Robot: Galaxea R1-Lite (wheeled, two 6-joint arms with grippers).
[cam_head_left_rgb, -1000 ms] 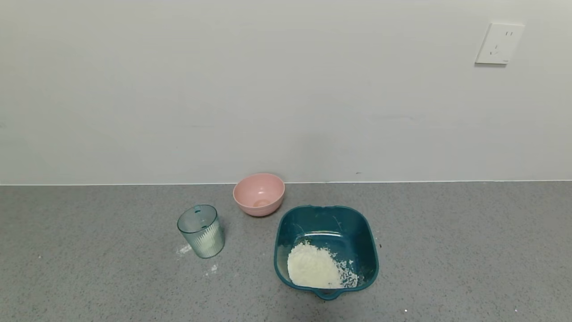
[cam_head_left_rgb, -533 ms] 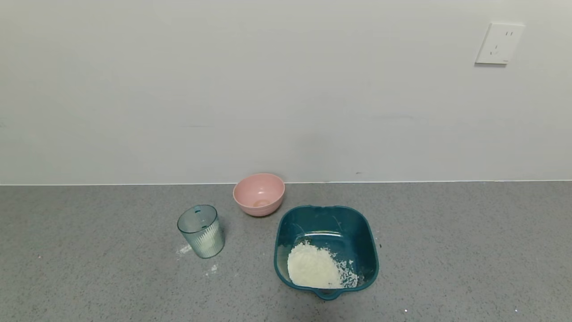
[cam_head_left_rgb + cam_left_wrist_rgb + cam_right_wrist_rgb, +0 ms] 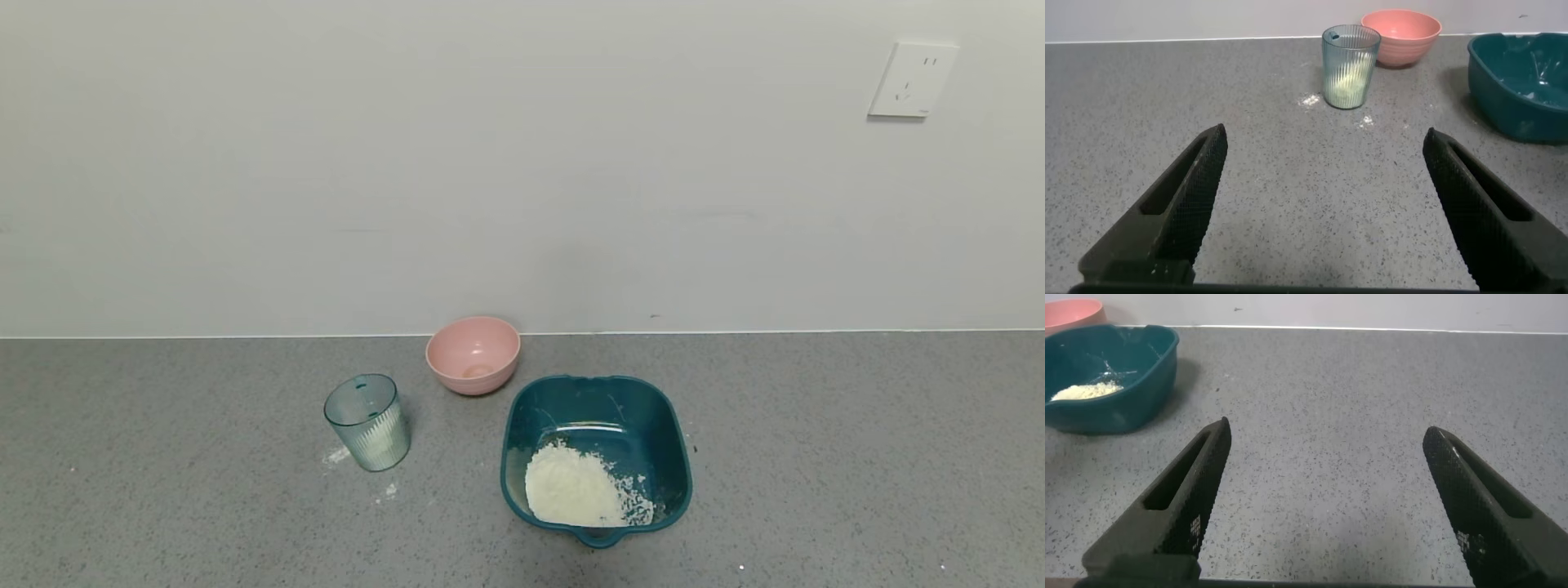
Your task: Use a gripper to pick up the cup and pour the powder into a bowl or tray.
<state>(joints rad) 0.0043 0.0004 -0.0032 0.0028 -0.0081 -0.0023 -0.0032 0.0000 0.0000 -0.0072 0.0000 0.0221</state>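
Observation:
The ribbed pale blue-green cup stands upright on the grey counter with a little white powder at its bottom; it also shows in the left wrist view. The dark teal basin sits to its right and holds a heap of white powder; it shows in the right wrist view too. My left gripper is open and empty, well short of the cup. My right gripper is open and empty over bare counter. Neither arm shows in the head view.
A round pink bowl stands near the wall, behind the cup and basin. Specks of spilled powder lie on the counter by the cup. The wall runs along the counter's far edge.

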